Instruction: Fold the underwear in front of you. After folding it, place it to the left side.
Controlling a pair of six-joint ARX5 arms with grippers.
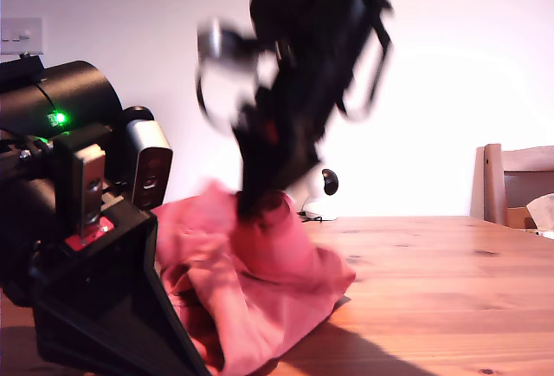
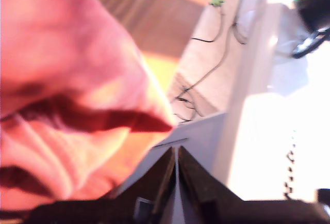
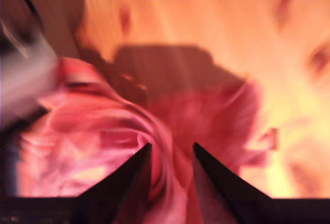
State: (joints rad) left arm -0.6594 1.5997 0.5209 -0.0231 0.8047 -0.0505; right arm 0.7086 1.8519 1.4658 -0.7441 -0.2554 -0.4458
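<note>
Wooden table (image 1: pixel 433 289) carries the crumpled, seemingly bunched underwear (image 1: pixel 260 298).

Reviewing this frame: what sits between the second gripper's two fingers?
A fold of the underwear runs up between the fingers of my second gripper, seen in the second wrist view; blur hides whether they pinch it.
</note>
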